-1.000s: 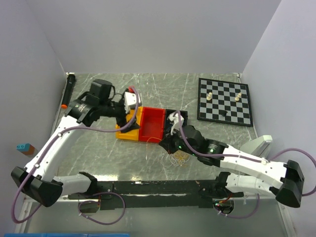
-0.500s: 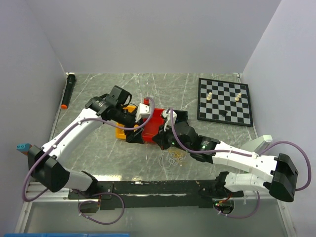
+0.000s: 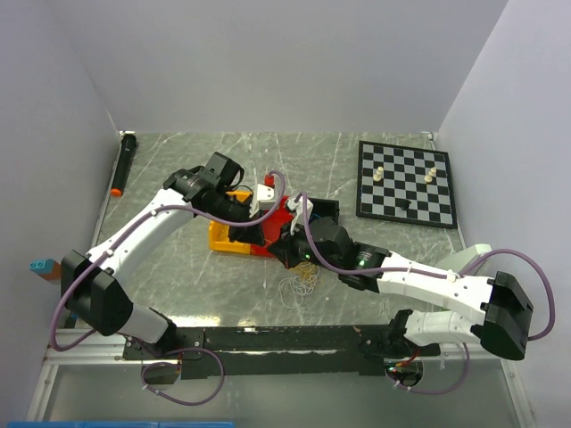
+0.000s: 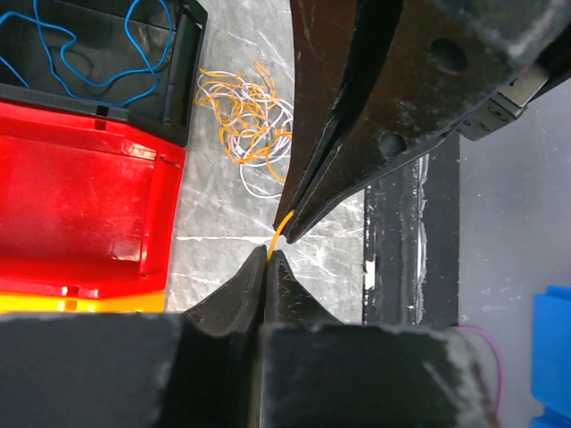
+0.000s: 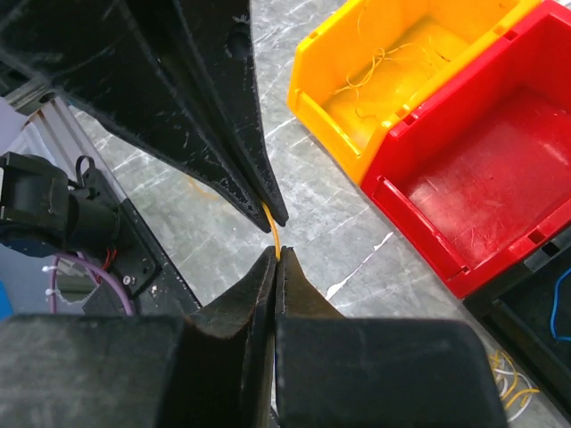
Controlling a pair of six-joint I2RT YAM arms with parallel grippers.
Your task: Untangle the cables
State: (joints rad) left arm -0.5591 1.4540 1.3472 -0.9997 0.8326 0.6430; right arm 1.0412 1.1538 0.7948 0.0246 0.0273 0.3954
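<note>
A short stretch of a thin yellow cable (image 4: 278,230) runs tip to tip between my two grippers, well above the table in front of the bins. My left gripper (image 4: 268,252) is shut on one end of that stretch and my right gripper (image 5: 276,252) is shut on the other. In the top view the left gripper (image 3: 272,234) and the right gripper (image 3: 287,241) meet beside the red bin (image 3: 284,212). A tangle of yellow and white cables (image 3: 301,285) lies on the table below them. A blue cable (image 4: 89,53) lies in the black bin (image 4: 183,89). Thin yellow cables (image 5: 384,71) lie in the yellow bin (image 5: 330,125).
A chessboard (image 3: 406,181) with a few pieces lies at the back right. A black marker with an orange tip (image 3: 122,165) lies along the left wall. A blue block (image 3: 40,266) sits off the left edge. The black rail (image 3: 285,339) runs along the near edge.
My left arm swung right from over the yellow bin to the right gripper and shut on the yellow cable. The right gripper moved left, and the tangle on the table shifted left with it.
</note>
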